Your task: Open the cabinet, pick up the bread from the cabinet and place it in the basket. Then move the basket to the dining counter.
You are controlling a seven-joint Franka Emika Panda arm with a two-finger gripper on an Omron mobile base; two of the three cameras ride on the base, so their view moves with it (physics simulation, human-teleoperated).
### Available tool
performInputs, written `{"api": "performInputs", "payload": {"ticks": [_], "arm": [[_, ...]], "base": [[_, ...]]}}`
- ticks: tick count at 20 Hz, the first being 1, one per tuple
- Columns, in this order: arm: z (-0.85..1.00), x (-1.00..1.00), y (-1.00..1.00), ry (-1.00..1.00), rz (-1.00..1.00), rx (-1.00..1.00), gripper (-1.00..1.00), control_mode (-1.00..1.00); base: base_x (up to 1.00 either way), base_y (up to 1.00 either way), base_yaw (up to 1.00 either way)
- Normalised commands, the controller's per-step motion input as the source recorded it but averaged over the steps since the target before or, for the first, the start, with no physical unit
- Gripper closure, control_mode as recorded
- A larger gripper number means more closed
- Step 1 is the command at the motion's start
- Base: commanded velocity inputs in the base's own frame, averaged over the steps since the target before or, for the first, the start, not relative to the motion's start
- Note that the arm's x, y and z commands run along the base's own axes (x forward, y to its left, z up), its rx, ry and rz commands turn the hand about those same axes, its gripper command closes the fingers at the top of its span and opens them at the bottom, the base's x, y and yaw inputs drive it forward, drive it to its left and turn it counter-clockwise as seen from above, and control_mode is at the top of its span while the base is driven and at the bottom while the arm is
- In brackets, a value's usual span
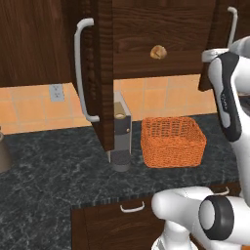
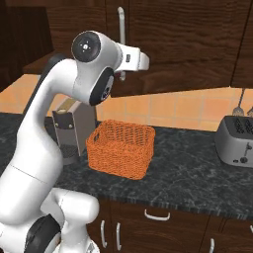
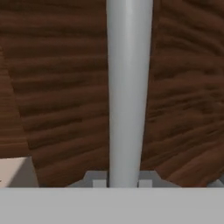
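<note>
My gripper (image 3: pixel 124 183) is pinched on the cabinet handle (image 3: pixel 127 92), I think squarely. The basket (image 1: pixel 172 141) sits centre frame, the bread (image 1: pixel 158 52) above on the cabinet (image 1: pixel 146 34) shelf. Pulling off-arc could slip the grip.

An orange-tan tiled wall (image 1: pixel 161 97) runs behind the black speckled desk (image 1: pixel 58 171), with a white socket (image 1: pixel 56 92) set into it. Dark wood drawers (image 2: pixel 158 227) with small curved pulls sit below the desk edge. A coffee machine (image 1: pixel 121 139) stands on the desk, and a silver toaster (image 2: pixel 236 140) rests further along.
</note>
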Motion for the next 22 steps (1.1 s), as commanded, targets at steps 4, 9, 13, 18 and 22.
{"api": "performInputs", "payload": {"ticks": [4, 9, 13, 18, 22], "arm": [[0.19, -1.0, -0.36, 0.0, -0.04, 0.08, 1.0, -1.0], [0.11, -1.0, -0.21, 0.0, -0.01, 0.07, -1.0, -1.0], [-0.08, -1.0, 0.68, -0.02, 0.0, -0.11, -1.0, -1.0], [-0.03, -0.95, 1.0, 0.0, 0.0, -0.39, -1.0, -1.0], [0.26, -0.64, 1.0, 0.0, -0.01, -0.4, -1.0, -1.0]], "base": [[0.0, 0.0, 0.0], [0.0, 0.0, 0.0], [0.0, 0.0, 0.0], [0.0, 0.0, 0.0], [0.0, 0.0, 0.0]]}}
